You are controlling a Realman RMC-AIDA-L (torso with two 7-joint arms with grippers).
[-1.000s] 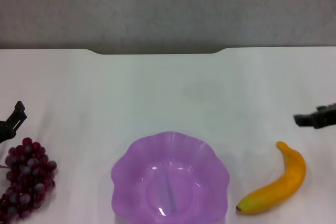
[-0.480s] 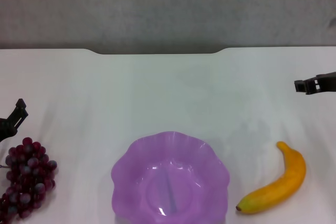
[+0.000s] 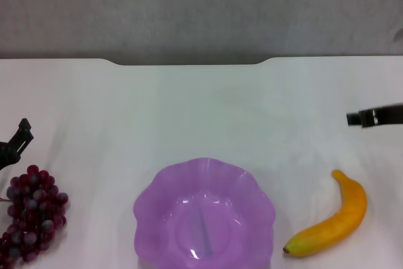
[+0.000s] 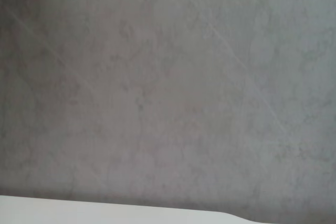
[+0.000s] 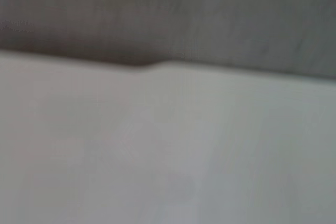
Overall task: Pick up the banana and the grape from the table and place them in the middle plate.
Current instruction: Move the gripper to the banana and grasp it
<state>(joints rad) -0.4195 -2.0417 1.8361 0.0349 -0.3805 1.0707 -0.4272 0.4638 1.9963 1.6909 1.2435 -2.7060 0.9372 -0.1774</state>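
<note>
The banana [image 3: 330,220] lies lower right beside the plate [image 3: 151,200], grapes [image 3: 31,218] lower left. Banana looks firm, smooth; I'd grip mid-curve. My right gripper [image 3: 362,118]: aperture unclear.

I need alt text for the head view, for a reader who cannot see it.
An empty purple middle plate sits near the front of a white table, with the grape bunch on its left and the banana on its right. The left gripper and right gripper show at the side edges, touching nothing.
</note>
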